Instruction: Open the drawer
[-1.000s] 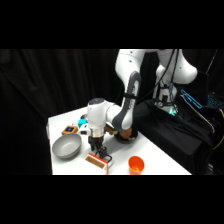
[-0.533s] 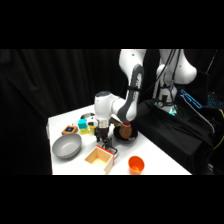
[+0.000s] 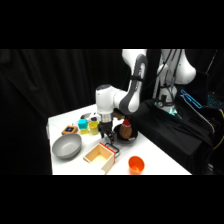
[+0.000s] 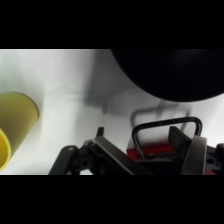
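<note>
On the white worktop [image 3: 65, 122], seen from the side, a grey bowl [image 3: 66, 147] sits nearest the left edge, with a small orange block with a dark top just behind it. Next along stand a blue-green piece [image 3: 83, 123] and a yellow cup [image 3: 93, 125], close together at the back.

In the middle, the drawer [image 3: 101, 156] lies toward the front edge, its tan wooden sides and open hollow facing up and left, its black handle [image 3: 113, 148] on the end nearest my arm. My tool [image 3: 105, 133] hangs directly over that handle end, coming down from the white wrist above. Just right of it a dark round plate [image 3: 125, 136] carries a brown object with a red top [image 3: 126, 128]. An orange cup [image 3: 135, 163] stands alone at the front right, well apart from the drawer.

From my wrist, the yellow cup [image 4: 15, 122] fills the left edge, the plate [image 4: 170, 72] looms as a dark curve at the upper right, and the thin black U-shaped handle [image 4: 167, 125] stands over a red strip between my tool's fingers [image 4: 192, 152]. The tool stands fully open, and does not have hold of the handle.
</note>
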